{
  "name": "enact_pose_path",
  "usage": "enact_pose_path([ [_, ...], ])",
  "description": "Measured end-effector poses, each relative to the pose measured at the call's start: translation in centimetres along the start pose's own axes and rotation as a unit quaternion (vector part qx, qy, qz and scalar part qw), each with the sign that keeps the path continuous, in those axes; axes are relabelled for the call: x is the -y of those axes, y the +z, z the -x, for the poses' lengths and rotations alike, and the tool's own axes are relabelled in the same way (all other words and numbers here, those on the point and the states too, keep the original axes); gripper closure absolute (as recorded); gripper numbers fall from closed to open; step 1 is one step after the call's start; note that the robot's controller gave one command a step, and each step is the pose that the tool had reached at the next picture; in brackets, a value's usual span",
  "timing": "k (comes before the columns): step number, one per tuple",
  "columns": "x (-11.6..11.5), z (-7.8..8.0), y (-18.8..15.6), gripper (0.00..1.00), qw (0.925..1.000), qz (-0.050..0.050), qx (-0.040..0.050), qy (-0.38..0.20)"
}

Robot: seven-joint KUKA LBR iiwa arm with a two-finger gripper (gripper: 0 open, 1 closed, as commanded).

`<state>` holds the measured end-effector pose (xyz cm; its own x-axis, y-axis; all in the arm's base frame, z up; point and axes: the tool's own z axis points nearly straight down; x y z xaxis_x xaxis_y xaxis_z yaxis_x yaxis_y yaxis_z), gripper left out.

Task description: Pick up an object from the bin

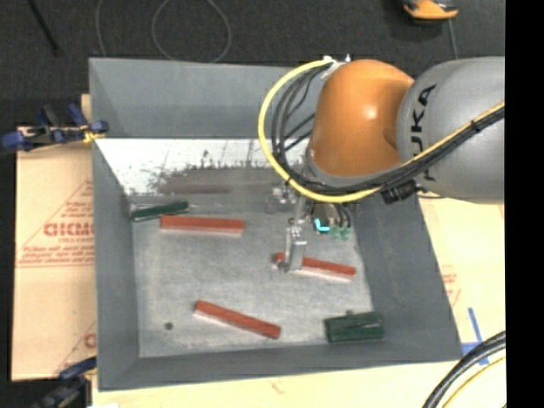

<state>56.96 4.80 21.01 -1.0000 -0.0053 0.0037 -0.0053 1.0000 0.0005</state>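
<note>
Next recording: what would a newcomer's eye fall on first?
The arm's glossy orange wrist cover, ringed by yellow cable, looms over the right half of the grey metal bin. Below it the hand is at the left end of a short red flat bar, right of centre; a dark green rectangular block lies front right.

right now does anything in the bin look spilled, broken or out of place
Nothing stands out: three red bars and two dark green blocks lie flat on the bin floor. Dark scuffs mark its back wall.
</note>
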Motion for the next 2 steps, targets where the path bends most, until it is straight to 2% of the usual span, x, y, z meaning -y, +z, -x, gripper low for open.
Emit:
enact_pose_path([
  [1, -3.0, 6.55, 14.0, 0.0, 0.9843, -0.001, 0.0059, -0.176],
  [2, -3.16, 6.75, 13.42, 1.0, 0.9846, 0.001, 0.0091, -0.175],
])
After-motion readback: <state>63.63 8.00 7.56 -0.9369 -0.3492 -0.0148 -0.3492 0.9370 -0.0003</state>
